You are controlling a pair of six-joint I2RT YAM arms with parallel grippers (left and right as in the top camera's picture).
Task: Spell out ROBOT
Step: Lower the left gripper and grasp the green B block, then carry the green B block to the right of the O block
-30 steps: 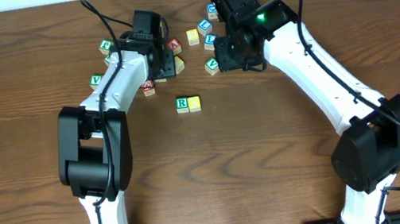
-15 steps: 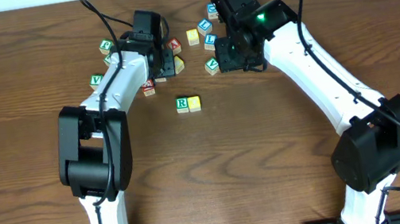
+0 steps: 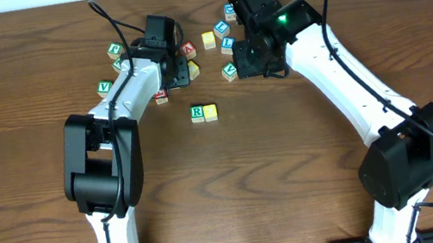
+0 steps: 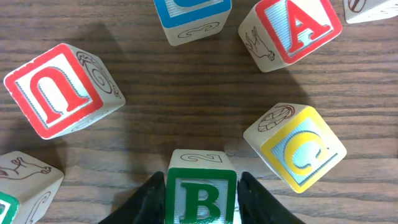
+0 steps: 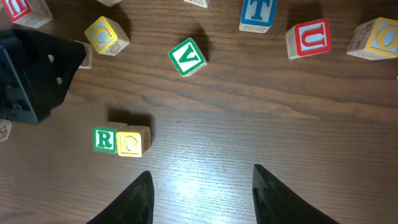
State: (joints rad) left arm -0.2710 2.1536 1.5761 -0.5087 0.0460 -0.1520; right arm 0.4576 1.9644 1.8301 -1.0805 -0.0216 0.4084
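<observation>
One B cube [image 4: 200, 202], cut off by the frame edge, is pinched in the left tool [image 4: 200, 182]; the right tool [image 5: 202, 196] is held spread. Two cubes, R cube [image 5: 104, 140] and yellow cube [image 5: 132, 142], are seen touching on the bench [image 5: 249, 143].

Letters get read off the green B cube [image 4: 200, 202], red A cube [image 4: 292, 31], green R cube [image 5: 104, 140], blue T cube [image 5: 257, 12].

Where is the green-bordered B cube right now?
The B cube sits bottom centre of the left wrist view, between the fingers of the left gripper, a yellow-faced cube close by, right of it in frame.
</observation>
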